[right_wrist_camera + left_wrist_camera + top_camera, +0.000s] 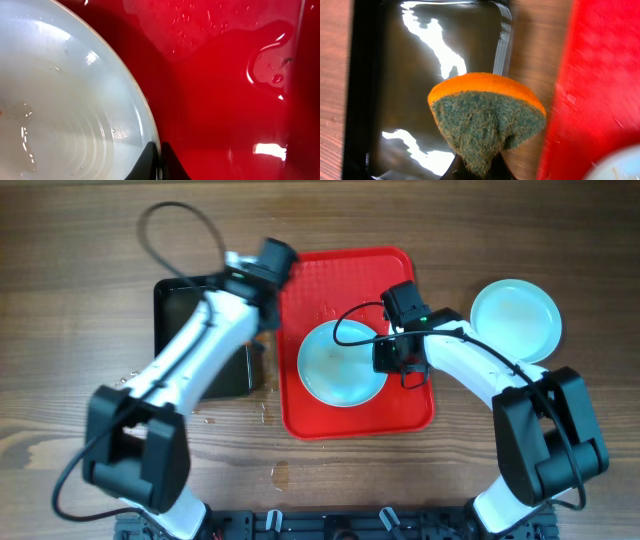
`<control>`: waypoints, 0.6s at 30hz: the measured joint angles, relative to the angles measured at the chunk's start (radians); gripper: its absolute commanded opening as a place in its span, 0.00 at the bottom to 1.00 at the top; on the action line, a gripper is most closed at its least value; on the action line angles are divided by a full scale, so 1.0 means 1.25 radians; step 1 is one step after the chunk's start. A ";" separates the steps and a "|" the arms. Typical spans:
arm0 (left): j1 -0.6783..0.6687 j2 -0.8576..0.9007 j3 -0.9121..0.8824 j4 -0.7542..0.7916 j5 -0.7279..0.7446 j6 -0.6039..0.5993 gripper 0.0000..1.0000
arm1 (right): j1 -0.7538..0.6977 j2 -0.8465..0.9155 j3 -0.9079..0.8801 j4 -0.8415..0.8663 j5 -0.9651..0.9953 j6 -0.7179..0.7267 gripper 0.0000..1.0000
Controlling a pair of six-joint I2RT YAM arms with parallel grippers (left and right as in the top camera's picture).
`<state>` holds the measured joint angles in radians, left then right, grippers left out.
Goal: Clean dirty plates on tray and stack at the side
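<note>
A pale blue plate [338, 363] lies on the red tray [355, 415]. My right gripper [390, 352] is shut on its right rim; in the right wrist view the jaws [159, 162] pinch the wet plate's [65, 100] edge over the tray [220, 100]. Another plate [515, 318], possibly a stack, lies on the table to the right. My left gripper [268, 268] is shut on an orange and green sponge [487, 117], held over the black tray's right edge [502, 45], beside the red tray [600, 85].
The black tray [190, 310] with water stands left of the red tray. Water drops lie on the wood in front of it [262, 412]. A puddle sits on the red tray [267, 60]. A black cable [175, 230] loops at the back left.
</note>
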<state>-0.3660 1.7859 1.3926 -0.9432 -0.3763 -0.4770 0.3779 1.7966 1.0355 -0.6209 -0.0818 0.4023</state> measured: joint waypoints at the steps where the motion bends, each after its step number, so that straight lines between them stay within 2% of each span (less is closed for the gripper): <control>1: 0.036 -0.002 0.000 0.000 0.021 0.005 0.04 | 0.000 0.000 0.000 0.002 0.003 -0.004 0.04; 5: 0.151 -0.003 0.000 0.000 0.110 0.045 0.04 | 0.000 0.000 0.000 0.006 0.007 -0.026 0.04; 8: 0.195 -0.003 0.000 0.000 0.147 0.075 0.04 | 0.000 0.000 0.000 0.013 0.016 -0.059 0.04; 14: 0.227 -0.003 -0.060 0.051 0.178 0.106 0.10 | 0.003 -0.016 0.029 -0.064 0.158 -0.091 0.04; 18: 0.231 -0.003 -0.130 0.093 0.186 0.112 0.14 | 0.030 -0.100 0.067 -0.096 0.264 -0.131 0.04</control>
<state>-0.0772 1.7821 1.2297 -0.8268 -0.1436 -0.3367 0.4156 1.6714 1.1198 -0.7410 0.2481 0.2390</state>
